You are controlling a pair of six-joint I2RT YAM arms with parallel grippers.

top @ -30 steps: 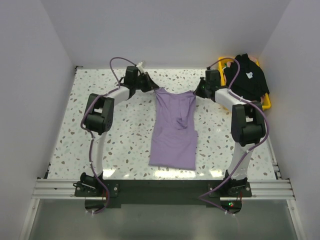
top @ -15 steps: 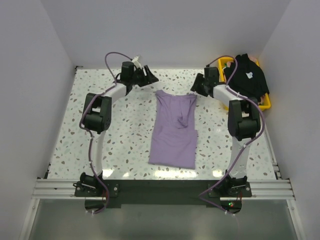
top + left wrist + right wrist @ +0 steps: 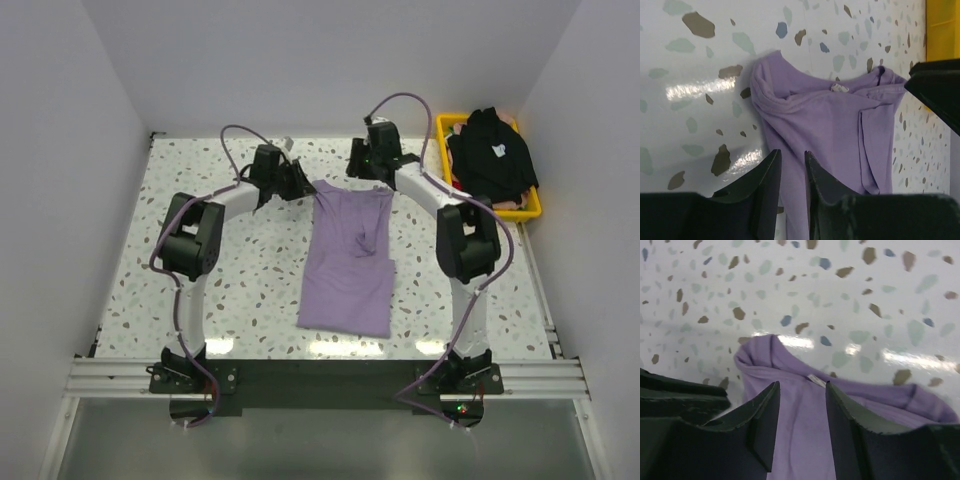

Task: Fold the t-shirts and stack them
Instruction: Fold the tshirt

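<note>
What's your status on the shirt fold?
Left claw slightly open, empty, beside the purple shirt. Right claw open, empty, over its collar. Black shirt heaped on the yellow basket. Nothing in the way.

Left arm [image 3: 190,238] first: white shell links broken up by chunky black joint housings. A purple cable [image 3: 238,130] runs from just behind the left jaws all the way back to the black base [image 3: 185,376]. Right arm [image 3: 466,245] matches it: same white links, same black joints, and a second purple cable [image 3: 400,97] starting right behind the right jaws. Down at the right base [image 3: 462,378], the far end from the jaws, a tiny green light [image 3: 459,408] glows beside a red one.

Up close now: the left fingers [image 3: 765,192] are matte black wedges, flat inside, blunt at the tips. The right fingers [image 3: 760,427] are black too, and broader, with a faint grainy finish and dark edges.
</note>
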